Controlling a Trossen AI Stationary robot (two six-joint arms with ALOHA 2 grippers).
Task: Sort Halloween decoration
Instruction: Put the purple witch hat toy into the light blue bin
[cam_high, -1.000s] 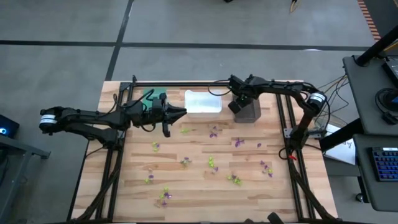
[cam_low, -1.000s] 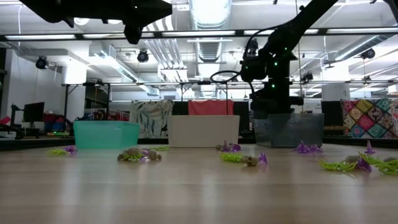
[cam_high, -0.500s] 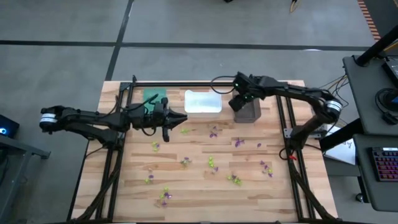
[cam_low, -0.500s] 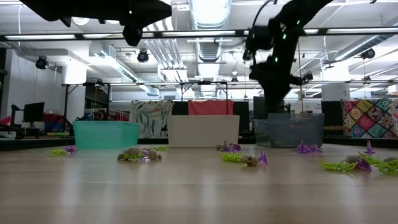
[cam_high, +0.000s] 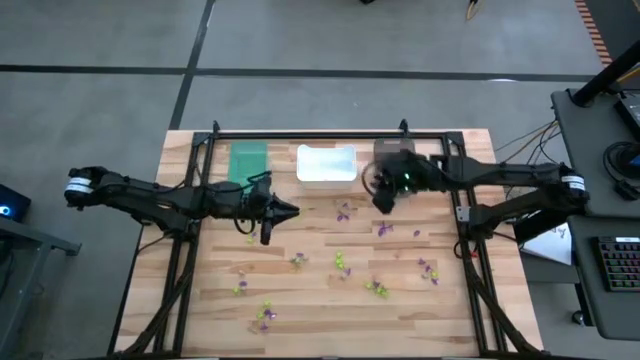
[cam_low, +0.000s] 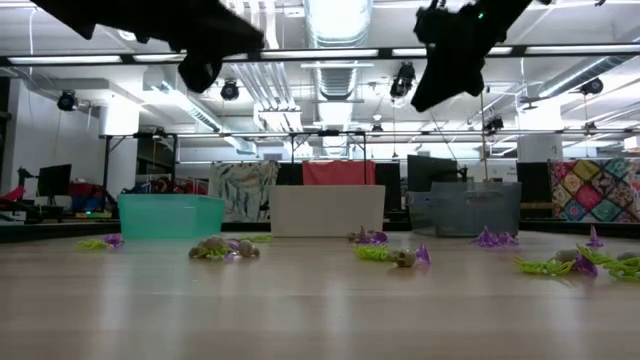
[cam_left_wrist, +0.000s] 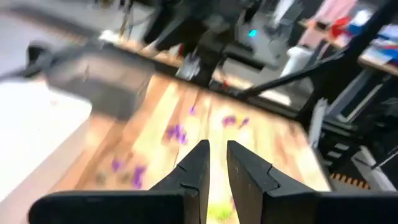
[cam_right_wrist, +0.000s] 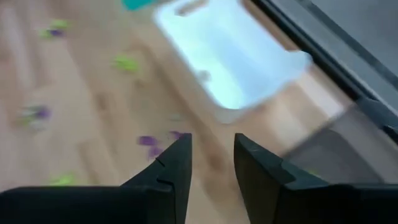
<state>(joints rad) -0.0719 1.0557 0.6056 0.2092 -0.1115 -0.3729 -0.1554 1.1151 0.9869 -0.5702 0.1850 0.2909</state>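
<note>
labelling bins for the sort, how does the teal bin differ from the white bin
Colour: the teal bin is green-blue, the white bin pale. Place: in the high view the teal bin is leftmost in the row along the table's far edge, and the white bin sits next to it, in the middle. Shape from above: the teal bin looks narrower, the white bin wider. Both are rectangular, open-topped and stand upright, apart from each other.

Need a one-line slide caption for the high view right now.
Both grippers, left and right, hover over scattered purple and green trinkets, near the teal, white and dark bins.
</note>
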